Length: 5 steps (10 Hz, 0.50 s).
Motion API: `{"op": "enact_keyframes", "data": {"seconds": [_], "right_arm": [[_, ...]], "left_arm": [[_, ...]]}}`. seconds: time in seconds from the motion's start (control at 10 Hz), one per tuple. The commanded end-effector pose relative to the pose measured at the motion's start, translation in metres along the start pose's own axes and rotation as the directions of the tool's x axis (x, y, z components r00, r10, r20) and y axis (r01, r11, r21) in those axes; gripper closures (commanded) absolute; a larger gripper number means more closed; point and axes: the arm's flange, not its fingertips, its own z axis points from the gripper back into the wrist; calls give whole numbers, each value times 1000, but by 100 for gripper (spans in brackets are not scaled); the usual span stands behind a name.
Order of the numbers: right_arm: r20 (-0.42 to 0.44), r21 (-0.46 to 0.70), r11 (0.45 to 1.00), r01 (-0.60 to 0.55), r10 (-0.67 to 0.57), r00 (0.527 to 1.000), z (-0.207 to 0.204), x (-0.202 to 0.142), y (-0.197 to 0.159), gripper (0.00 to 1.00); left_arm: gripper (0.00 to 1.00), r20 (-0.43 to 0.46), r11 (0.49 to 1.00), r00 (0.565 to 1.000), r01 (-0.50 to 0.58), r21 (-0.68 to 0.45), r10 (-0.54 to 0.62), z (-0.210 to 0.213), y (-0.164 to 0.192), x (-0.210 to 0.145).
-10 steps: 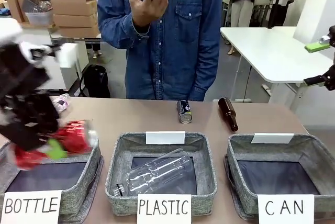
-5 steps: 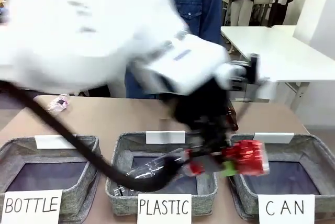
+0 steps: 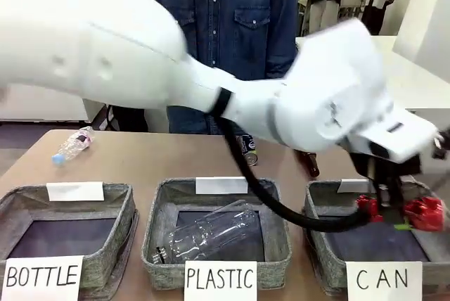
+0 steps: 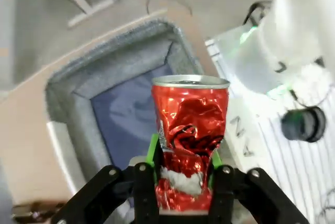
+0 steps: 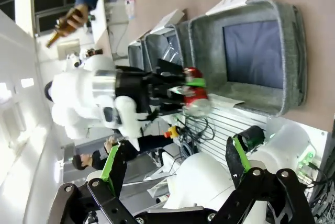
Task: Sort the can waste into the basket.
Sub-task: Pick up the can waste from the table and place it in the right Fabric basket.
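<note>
Holding crumpled red can [image 4: 189,130], silver rim, above grey basket [image 4: 73,98].

Left arm [image 3: 140,55]: motion-blurred, spans the upper frame and covers most of the person [image 3: 246,27]. Dark can [image 3: 249,152], centre: partly hidden behind the cable [image 3: 309,222]. Brown bottle [image 3: 311,166]: mostly covered by the arm. Red can [image 3: 425,213], right edge: smeared. Basket [image 3: 318,252], lower right: cut off by the frame edge.

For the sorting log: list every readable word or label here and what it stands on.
"BOTTLE": left sign, on the left basket.
"PLASTIC": middle sign, on the middle basket.
"CAN": right sign, on the right basket.
Print on the red can: too crumpled to read.
</note>
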Motion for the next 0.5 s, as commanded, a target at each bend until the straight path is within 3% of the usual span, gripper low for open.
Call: {"op": "enact_keyframes", "data": {"seconds": [0.0,0.4], "right_arm": [[32,7,1000,20,-20,999,-4,-2,3,0],[32,7,1000,20,-20,999,-4,-2,3,0]], "left_arm": [[62,-81,1000,997,-14,15,15,-6,12,30],[62,-120,999,992,-36,7,36,-9,11,23]]}}
